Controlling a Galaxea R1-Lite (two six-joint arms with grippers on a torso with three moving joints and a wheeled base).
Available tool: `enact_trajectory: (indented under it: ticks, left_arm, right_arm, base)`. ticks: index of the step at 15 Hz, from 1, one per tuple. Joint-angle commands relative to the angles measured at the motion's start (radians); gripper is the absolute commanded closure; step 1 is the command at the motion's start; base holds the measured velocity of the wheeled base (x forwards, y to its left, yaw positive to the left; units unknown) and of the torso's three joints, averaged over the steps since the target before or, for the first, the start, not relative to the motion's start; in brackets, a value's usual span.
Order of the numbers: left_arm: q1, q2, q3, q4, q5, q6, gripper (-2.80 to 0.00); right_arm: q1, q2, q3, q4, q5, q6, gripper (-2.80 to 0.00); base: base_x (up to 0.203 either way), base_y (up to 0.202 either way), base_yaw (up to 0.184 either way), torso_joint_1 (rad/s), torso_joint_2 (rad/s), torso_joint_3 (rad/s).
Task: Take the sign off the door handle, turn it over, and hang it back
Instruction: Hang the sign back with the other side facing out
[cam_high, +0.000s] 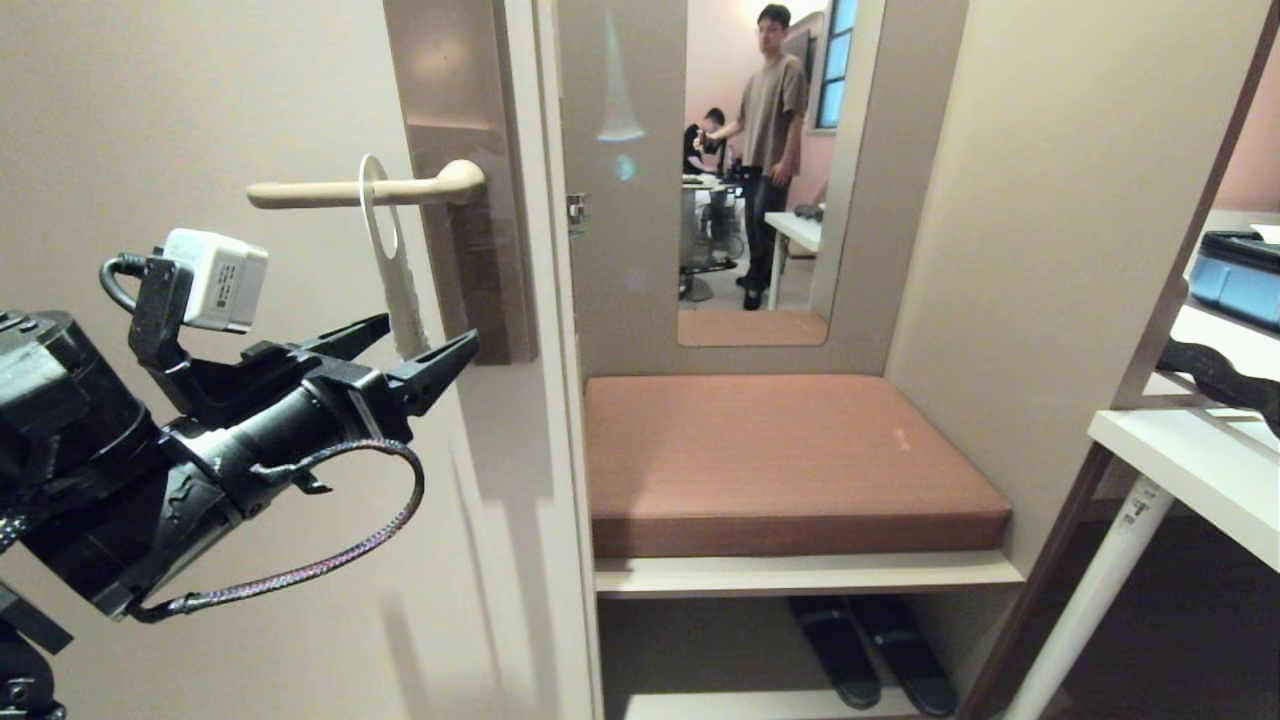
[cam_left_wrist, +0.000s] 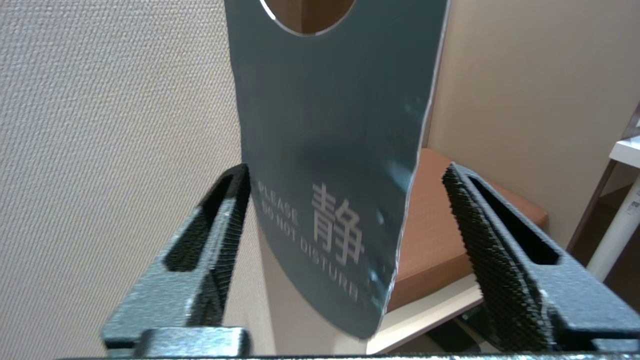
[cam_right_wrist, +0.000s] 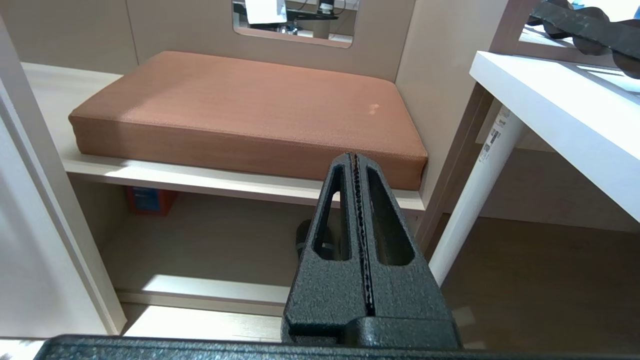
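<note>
At about ten o'clock in the head view, the sign hangs by its hole on the door handle, edge-on to the camera and dangling against the brown plate. The left wrist view shows its blue "PLEASE DO NOT DISTURB" face toward the arm. Judging by this, the hang-back step looks done or nearly done, so the next move calls for drawing the arm straight back without snagging the card's lower end. The left pincer stands wide, its two fingers flanking the sign's bottom; one pad sits just beside or touching the card's edge, the other well apart, and nothing is gripped. The right pincer is pressed fully together and empty, parked low toward the cushioned bench, beside a white table.
</note>
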Motion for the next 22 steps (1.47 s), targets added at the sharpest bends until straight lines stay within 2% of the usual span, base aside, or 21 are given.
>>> enact_trajectory:
  ticks: [1,8,20,21,22]
  left_arm:
    - [0.0,-0.02,0.017,-0.007,-0.001,-0.002,-2.8]
    - [0.004,-0.12,0.102,-0.008,0.0,-0.007,-2.8]
    - [0.032,-0.199,0.158,-0.008,0.002,-0.007,-2.8]
    - [0.032,-0.198,0.158,-0.008,0.002,-0.007,0.0]
    - [0.034,-0.196,0.158,-0.008,0.002,-0.007,0.0]
  right_arm:
    - [0.0,0.0,0.0,0.0,0.001,0.0,0.0]
    - [0.0,0.0,0.0,0.0,0.001,0.0,0.0]
    - [0.0,0.0,0.0,0.0,0.001,0.0,0.0]
    - [0.0,0.0,0.0,0.0,0.001,0.0,0.0]
    - [0.0,0.0,0.0,0.0,0.001,0.0,0.0]
  base:
    - [0.0,0.0,0.0,0.0,0.0,0.0]
    - [0.0,0.0,0.0,0.0,0.0,0.0]
    - [0.0,0.0,0.0,0.0,0.0,0.0]
    - [0.0,0.0,0.0,0.0,0.0,0.0]
    - [0.0,0.0,0.0,0.0,0.0,0.0]
